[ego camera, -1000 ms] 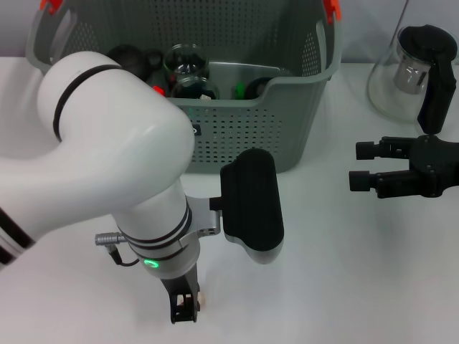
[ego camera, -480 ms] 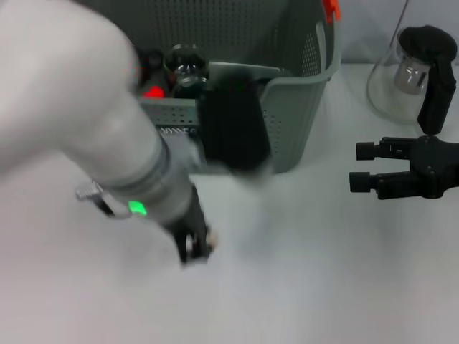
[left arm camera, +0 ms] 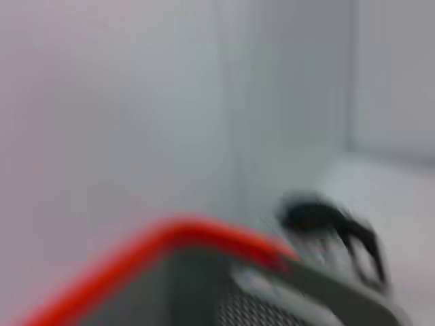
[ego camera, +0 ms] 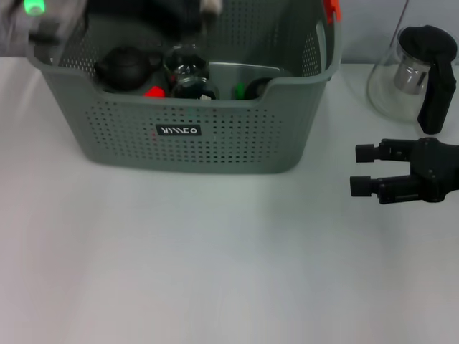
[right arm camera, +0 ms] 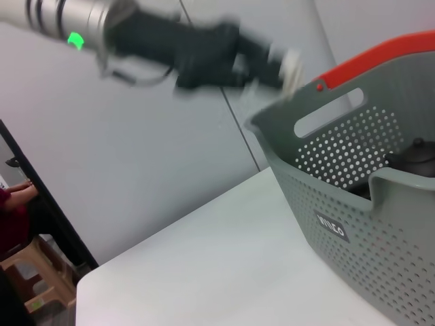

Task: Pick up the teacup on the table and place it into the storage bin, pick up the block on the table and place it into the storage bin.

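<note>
The grey-green storage bin [ego camera: 237, 136] stands at the back middle of the table, also seen in the right wrist view [right arm camera: 319, 183]. My left gripper [ego camera: 199, 7] hovers blurred above the bin's back part, shut on a small pale block [right arm camera: 292, 66] at its fingertips [right arm camera: 272, 58]. A clear glass cup [ego camera: 185, 61], seemingly the teacup, lies inside the bin. My right gripper [ego camera: 362, 168] stays open over the table to the right of the bin, holding nothing. The left wrist view shows a blurred orange handle clip [left arm camera: 170, 238] on the bin, part of its grey mesh side and a dark object beyond.
Inside the bin lie a black teapot [ego camera: 125, 67], a red piece [ego camera: 153, 92] and a green piece [ego camera: 240, 89]. A glass carafe with a black lid and handle [ego camera: 416, 72] stands at the back right, just behind my right gripper.
My left arm rose from the table's front and swung back over the storage bin, carrying the pale block. The right arm has not moved.
</note>
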`<state>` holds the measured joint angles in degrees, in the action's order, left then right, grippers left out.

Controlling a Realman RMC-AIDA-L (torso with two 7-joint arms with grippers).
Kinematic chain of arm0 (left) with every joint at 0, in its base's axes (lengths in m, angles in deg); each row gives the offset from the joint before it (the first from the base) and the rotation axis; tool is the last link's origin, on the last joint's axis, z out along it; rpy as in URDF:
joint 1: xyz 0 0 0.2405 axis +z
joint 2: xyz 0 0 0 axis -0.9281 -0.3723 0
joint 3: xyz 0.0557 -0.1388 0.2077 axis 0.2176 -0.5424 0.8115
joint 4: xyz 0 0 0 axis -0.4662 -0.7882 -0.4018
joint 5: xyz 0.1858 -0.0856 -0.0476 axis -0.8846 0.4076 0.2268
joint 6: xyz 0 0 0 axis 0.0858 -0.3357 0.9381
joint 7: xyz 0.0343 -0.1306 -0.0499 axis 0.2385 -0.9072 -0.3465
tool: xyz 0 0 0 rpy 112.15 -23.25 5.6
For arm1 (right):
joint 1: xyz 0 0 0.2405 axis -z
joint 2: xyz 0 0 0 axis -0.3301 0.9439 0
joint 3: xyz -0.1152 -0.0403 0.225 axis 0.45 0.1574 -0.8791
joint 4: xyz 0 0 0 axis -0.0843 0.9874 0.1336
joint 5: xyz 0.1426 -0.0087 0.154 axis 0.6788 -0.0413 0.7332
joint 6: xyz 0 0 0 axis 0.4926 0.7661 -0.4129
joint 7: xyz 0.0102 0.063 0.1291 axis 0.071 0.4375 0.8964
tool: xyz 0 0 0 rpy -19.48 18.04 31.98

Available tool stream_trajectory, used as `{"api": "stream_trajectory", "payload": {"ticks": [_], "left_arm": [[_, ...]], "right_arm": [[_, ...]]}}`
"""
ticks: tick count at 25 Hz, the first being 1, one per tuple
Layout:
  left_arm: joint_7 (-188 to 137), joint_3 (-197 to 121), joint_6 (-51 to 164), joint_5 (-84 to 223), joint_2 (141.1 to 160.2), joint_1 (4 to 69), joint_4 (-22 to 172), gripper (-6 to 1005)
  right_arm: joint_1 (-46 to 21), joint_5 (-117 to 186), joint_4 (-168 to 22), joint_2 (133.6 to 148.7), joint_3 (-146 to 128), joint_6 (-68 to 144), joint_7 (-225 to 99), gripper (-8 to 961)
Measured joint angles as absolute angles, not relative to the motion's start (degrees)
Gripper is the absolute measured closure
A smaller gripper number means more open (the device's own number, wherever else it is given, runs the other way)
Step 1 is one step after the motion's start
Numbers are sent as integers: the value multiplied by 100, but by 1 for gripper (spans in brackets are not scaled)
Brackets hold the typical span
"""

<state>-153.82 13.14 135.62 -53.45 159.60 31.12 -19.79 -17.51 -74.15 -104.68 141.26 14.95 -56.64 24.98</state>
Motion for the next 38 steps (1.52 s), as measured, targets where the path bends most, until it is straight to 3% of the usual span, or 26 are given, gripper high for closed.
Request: {"api": "stream_trajectory", "payload": {"ticks": [8, 13, 19, 25, 32, 38], "left_arm": [[-15207, 950, 11461, -4925, 15604, 2440, 783, 803], [-15163, 960, 10432, -4920, 15413, 2126, 2054, 704], [-14971, 919, 10443, -4612, 15497, 2367, 1731, 586], [-13426, 582, 12777, -2310, 15690, 3311, 648, 315], [-11784, 89, 14955, -1935, 15867, 3912, 1283, 48], [-10405, 77, 15063, -2362, 16000, 4230, 2297, 47]], "right_arm": [[-1851, -7415, -10469, 14123, 1539, -5759, 2387, 14], [-1896, -7415, -10526, 14123, 1541, -5810, 2344, 14], [-1905, -7440, -10539, 14086, 1546, -5899, 2291, 14], [-1856, -7429, -10589, 14012, 1544, -6202, 2090, 14], [-1683, -7438, -10581, 14043, 1519, -6322, 1340, 14], [-1593, -7439, -10548, 14197, 1506, -6108, 784, 14]]}}
